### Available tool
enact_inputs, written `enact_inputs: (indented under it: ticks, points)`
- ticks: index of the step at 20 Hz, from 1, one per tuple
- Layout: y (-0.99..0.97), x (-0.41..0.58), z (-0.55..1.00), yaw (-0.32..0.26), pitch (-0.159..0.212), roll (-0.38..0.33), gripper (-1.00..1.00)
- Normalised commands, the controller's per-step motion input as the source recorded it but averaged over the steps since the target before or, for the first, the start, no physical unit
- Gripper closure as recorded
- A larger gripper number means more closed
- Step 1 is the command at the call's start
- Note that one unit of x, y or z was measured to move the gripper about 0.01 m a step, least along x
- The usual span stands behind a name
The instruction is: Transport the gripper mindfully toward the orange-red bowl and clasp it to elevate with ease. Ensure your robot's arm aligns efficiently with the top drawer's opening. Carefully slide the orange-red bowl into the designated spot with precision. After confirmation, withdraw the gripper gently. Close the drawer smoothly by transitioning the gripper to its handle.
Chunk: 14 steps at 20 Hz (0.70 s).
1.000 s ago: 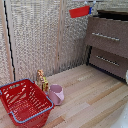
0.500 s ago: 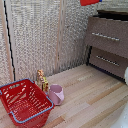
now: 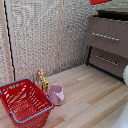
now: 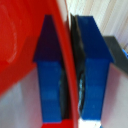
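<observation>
Two blue fingertips [image 4: 50,70] pinch the rim of the orange-red bowl [image 4: 22,45].
The jaws stand narrow, one pad on each side of the thin rim, touching it, so the gripper [image 4: 70,75] holds the bowl. In the exterior view the bowl [image 3: 99,1] shows at the top edge, above the top drawer [image 3: 107,36] and its handle [image 3: 105,36].

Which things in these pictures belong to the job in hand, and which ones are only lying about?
Belonging to the job:
- glossy orange-red bowl, its rim clamped between the blue-tipped fingers
- grey-brown wooden top drawer
- its long silver bar handle

Only lying about:
- red plastic basket
- pink mug
- small yellow-brown figure behind the mug
- darker brown lower drawer
</observation>
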Motion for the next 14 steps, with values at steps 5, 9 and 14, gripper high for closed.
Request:
enact_inputs:
  ticks: [5,9,14]
  points:
    - [-0.71,-0.003,0.05,-0.060,0.004,0.046,1.00]
    - [-0.37,-0.062,0.00,-0.051,0.000,0.006,1.00]
    - [-0.39,-0.066,0.00,-0.020,0.003,0.019,1.00]
